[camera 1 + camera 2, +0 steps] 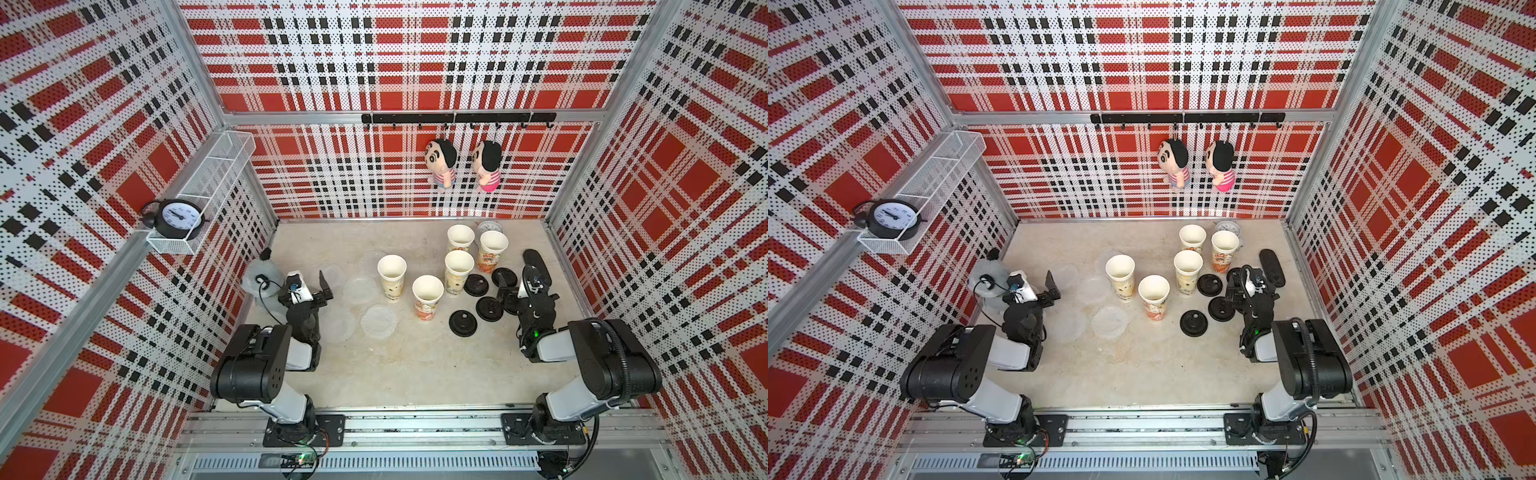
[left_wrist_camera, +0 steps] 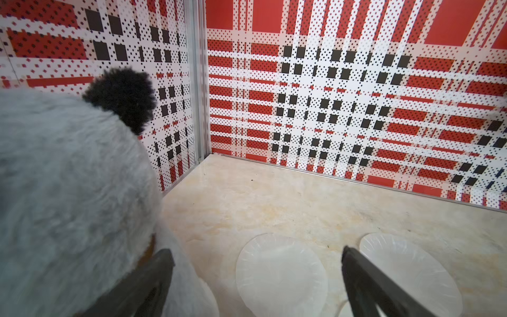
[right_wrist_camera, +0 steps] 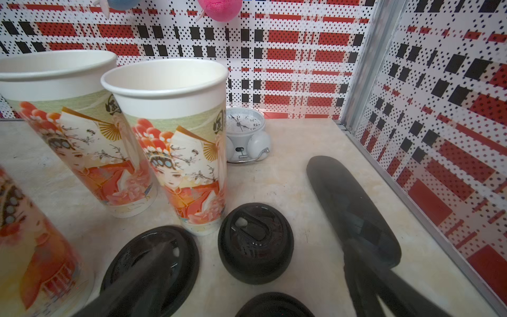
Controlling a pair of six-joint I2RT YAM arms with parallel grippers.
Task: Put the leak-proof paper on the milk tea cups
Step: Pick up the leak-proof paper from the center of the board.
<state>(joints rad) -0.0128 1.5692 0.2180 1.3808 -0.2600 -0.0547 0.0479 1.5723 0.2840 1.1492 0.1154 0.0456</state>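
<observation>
Leak-proof paper point(image 1: 378, 320) lies on beige tabletop point(image 1: 415, 374), 9 o'clock of the milk tea cups point(image 1: 427, 303), plaid walls point(image 1: 415, 62) around; my left gripper point(image 2: 256, 250) and right gripper point(image 3: 259, 245) gape empty.

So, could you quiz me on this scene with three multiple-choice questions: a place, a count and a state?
1. Where are the black lids relative to the milk tea cups? A) on them B) on the table beside them C) inside them
2. How many cups stand there? A) three B) five C) seven
3. The cup mouths are: A) capped B) paper-covered C) uncovered
Answers: 1 B, the lids lie flat by the cups; 2 B, five rims show in both top views; 3 C, every rim is bare, and the leak-proof paper lies on the table.
</observation>
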